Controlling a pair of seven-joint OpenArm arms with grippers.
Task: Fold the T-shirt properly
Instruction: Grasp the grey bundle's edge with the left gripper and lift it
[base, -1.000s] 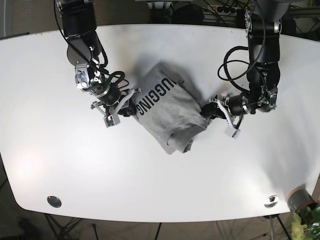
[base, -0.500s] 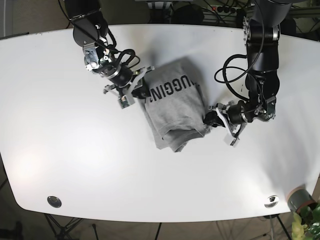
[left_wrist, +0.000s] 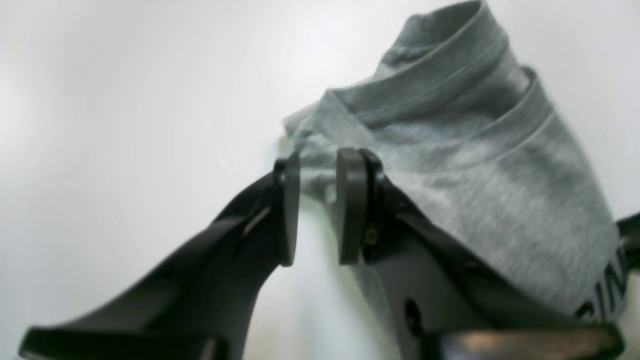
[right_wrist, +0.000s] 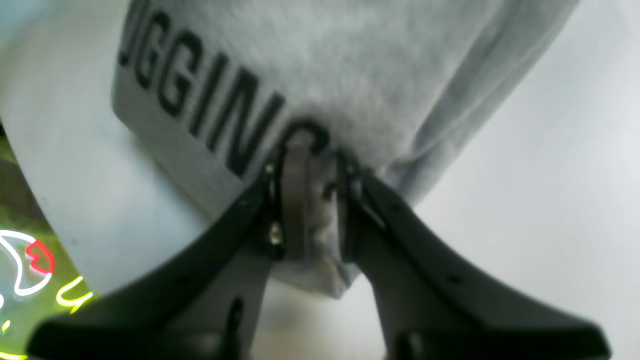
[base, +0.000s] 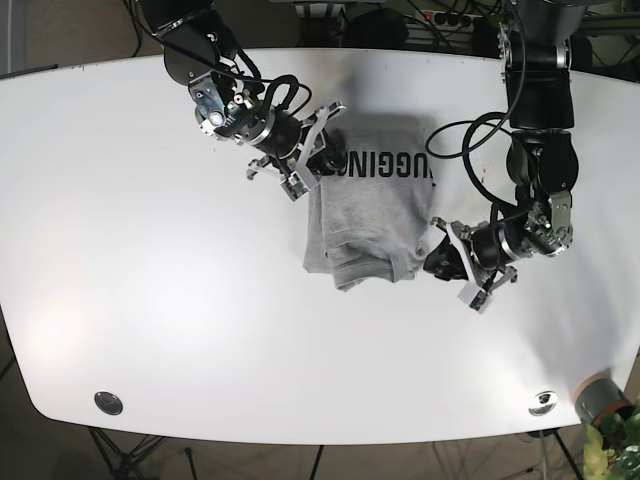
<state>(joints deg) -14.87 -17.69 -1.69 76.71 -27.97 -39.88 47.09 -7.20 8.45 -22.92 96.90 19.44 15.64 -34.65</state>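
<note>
Swinging round on the white oval bench (base: 120, 300): grey marl cotton T-shirt with black block lettering (base: 365, 215), already folded into a compact packet; a second ago it lay skewed with the print running diagonally, now the lettering reads level along the far edge and the long sides run near-to-far

Position: far of the bench's centre, slightly right, flat on the surface, rolled hem and loose sleeve end at the near side

Right tool (right_wrist: 312, 192), at the packet's far left corner: pads pinched on cloth at the end of the lettering

Left tool (left_wrist: 317, 207), at the near right corner: pads slightly apart, fabric showing at the tips; whether any of it is between them, and true clamping, cannot be told

Judgement: folding looks largely complete; the pair is squaring the packet. Remaining: the bunched near edge wants flattening before letting go
</note>
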